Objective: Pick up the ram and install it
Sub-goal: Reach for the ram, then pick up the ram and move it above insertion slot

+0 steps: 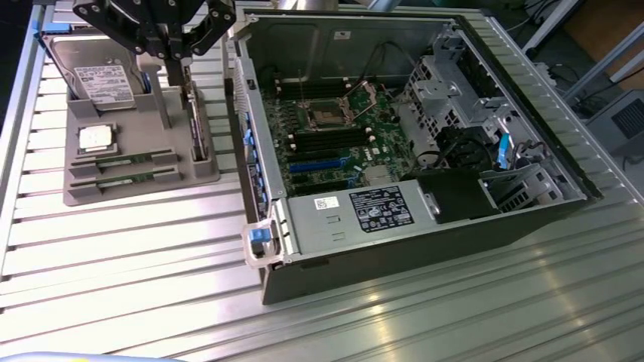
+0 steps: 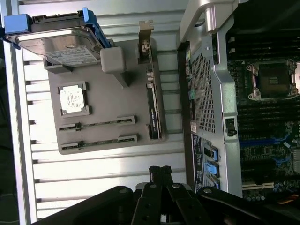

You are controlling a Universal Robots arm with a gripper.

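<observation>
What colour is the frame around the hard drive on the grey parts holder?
Blue; the frame on the hard drive shows best in the wrist view.

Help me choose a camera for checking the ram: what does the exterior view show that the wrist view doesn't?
Exterior adds the labelled power supply and drive cage. Wrist adds the case's perforated rear panel. Shared: the grey tray with two ram sticks, hard drive, processor; the motherboard socket; the shut gripper.

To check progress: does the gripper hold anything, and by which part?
Nothing is held. The gripper is shut and empty above the grey tray; both ram sticks lie in their slots.
</observation>
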